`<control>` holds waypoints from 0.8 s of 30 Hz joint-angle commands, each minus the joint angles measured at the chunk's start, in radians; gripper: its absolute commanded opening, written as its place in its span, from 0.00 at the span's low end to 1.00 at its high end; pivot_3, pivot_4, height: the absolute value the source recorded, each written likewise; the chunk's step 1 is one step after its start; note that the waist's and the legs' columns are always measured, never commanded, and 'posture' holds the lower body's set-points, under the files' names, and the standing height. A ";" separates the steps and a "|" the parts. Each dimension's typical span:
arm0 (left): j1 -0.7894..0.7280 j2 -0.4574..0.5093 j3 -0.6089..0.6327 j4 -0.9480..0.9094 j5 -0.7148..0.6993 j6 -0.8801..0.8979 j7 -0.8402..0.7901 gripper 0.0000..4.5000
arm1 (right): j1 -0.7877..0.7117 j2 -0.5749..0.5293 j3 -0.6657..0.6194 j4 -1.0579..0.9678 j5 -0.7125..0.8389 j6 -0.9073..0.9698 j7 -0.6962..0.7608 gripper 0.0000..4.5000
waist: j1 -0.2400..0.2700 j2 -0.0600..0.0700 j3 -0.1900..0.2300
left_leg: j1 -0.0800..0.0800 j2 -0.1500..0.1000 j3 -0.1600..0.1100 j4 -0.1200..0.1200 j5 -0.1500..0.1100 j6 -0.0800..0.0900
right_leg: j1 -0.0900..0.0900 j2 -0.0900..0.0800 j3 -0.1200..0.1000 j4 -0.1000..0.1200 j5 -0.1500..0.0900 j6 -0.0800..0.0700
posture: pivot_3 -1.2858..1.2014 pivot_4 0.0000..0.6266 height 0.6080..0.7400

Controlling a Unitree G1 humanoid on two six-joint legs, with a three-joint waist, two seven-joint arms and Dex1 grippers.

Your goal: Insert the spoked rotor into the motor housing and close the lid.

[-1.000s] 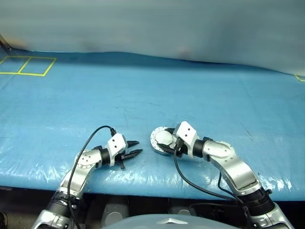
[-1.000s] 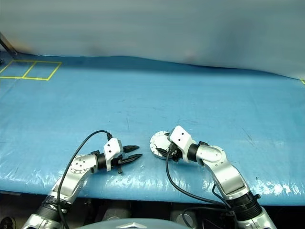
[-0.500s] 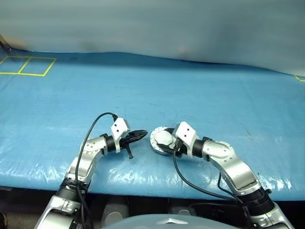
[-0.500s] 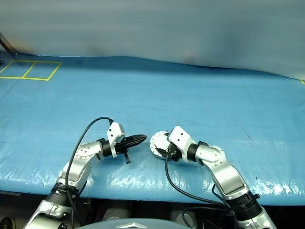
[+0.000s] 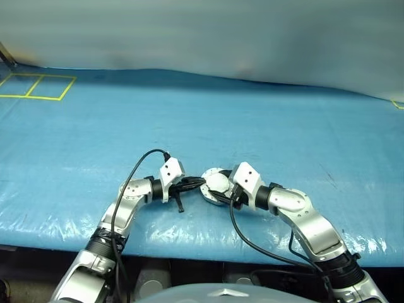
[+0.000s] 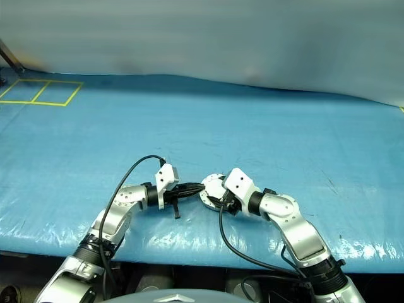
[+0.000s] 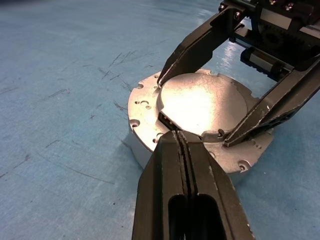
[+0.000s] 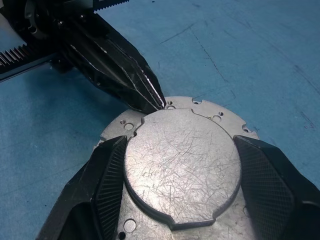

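Observation:
The motor housing (image 7: 142, 155) stands on the blue table just in front of me, a low silver cylinder. The lid (image 7: 200, 100) lies flat on top of it, a notched flange with a raised round plate in the middle. My right gripper (image 8: 180, 145) reaches in from the right, its fingers (image 8: 107, 180) closed against opposite edges of that raised plate. My left gripper (image 5: 201, 183) comes from the left, shut, with its tips (image 7: 178, 134) touching the lid's flange at the plate's edge. The spoked rotor is hidden.
A blue plastic sheet (image 5: 252, 120) covers the whole table, and its front edge runs close below both arms. Yellow tape squares (image 5: 35, 86) mark the far left corner. A grey wall backs the table.
My left gripper has shut and swung right and forward, from well left of the housing until its tips meet the lid. The right gripper and the housing have stayed put.

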 commanded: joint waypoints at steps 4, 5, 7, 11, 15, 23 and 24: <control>-0.005 0.003 -0.055 0.015 0.052 0.004 -0.025 0.01 | 0.022 -0.007 -0.007 0.018 0.001 0.040 -0.003 0.67 | 0.002 0.000 0.000 | 0.002 0.000 0.000 0.000 0.000 0.000 | -0.001 0.000 0.000 -0.001 0.000 0.000 | 0.52 0.24 1.00; -0.004 0.003 -0.055 0.013 0.053 0.004 -0.025 0.01 | 0.025 -0.010 -0.007 0.010 0.004 0.042 0.003 0.67 | 0.002 0.000 0.000 | 0.003 0.000 0.000 0.000 0.000 0.000 | -0.001 0.000 0.000 -0.002 0.000 0.000 | 0.52 0.24 1.00; -0.002 0.002 -0.054 0.011 0.055 0.003 -0.024 0.00 | 0.030 -0.004 -0.016 -0.002 0.014 0.044 0.001 0.89 | 0.006 0.000 0.000 | 0.003 0.000 0.000 0.000 0.000 0.000 | -0.001 0.000 0.000 -0.002 0.000 0.000 | 0.52 0.24 1.00; -0.001 -0.001 -0.053 0.012 0.053 0.005 -0.022 0.00 | 0.039 0.067 -0.111 -0.047 0.114 0.083 -0.040 0.99 | 0.011 0.000 0.000 | 0.001 0.000 0.000 -0.002 0.000 0.000 | 0.001 0.000 0.000 -0.002 0.000 0.000 | 0.52 0.24 1.00; 0.003 0.001 -0.051 0.016 0.058 -0.003 -0.018 0.00 | 0.054 0.138 -0.244 -0.128 0.307 0.177 -0.051 0.99 | 0.014 0.000 0.000 | -0.002 -0.001 -0.001 -0.001 0.000 0.000 | -0.001 0.000 0.000 -0.002 0.000 0.000 | 0.52 0.24 1.00; 0.008 0.001 -0.049 0.015 0.060 -0.007 -0.011 0.00 | 0.060 0.213 -0.481 -0.147 0.604 0.443 -0.229 0.99 | 0.014 0.000 0.000 | -0.003 -0.001 -0.002 -0.002 0.000 0.000 | -0.001 0.000 -0.001 -0.002 0.000 0.000 | 0.52 0.24 1.00; 0.008 0.001 -0.049 0.015 0.060 -0.009 -0.011 0.00 | 0.064 0.217 -0.497 -0.142 0.627 0.477 -0.256 0.99 | 0.014 0.000 0.000 | -0.003 -0.001 -0.002 -0.002 0.000 0.000 | -0.002 0.000 -0.001 -0.002 0.000 0.000 | 0.52 0.24 1.00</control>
